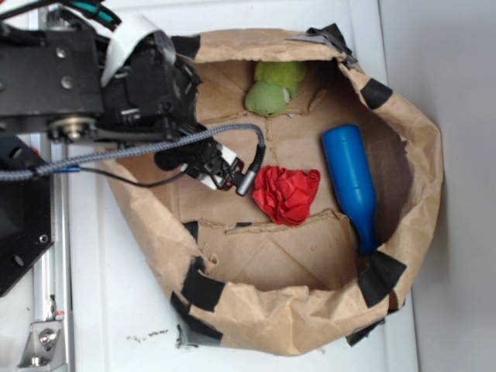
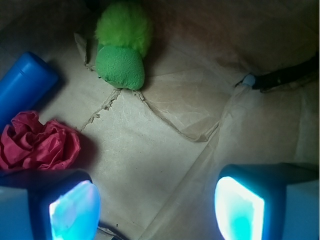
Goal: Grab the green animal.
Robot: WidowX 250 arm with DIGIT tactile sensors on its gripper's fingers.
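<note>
Green animal: the plush (image 1: 273,87) lies at the far end of the brown paper bag (image 1: 403,256), tucked against the far wall; in the wrist view it sits at the top, fuzzy lime body behind, duller round head toward the camera, nothing on top of it.
Gripper: the gripper (image 2: 157,205) hangs inside the bag with its jaws spread wide and nothing between them; only bare paper floor shows in the gap.
Why it hangs there: the toy lies ahead of the fingers and a little to the left in the wrist view, well apart from them, so this reads as an approach not yet finished, with the jaws parted ready to straddle the toy.
Red wad: the crumpled red lump (image 1: 287,194) rests mid-floor, just beside one finger; it is a near neighbour that could be nudged.
Blue bottle: the bottle (image 1: 353,182) lies on its side along the right wall in the exterior view, clear of the toy.
Bag walls: taped, slumping sides hem in the toy's corner, which probably leaves little room behind it for a finger.
Next need: a judgement only, but the gripper must travel toward the far wall and centre over the head and body before closing.
</note>
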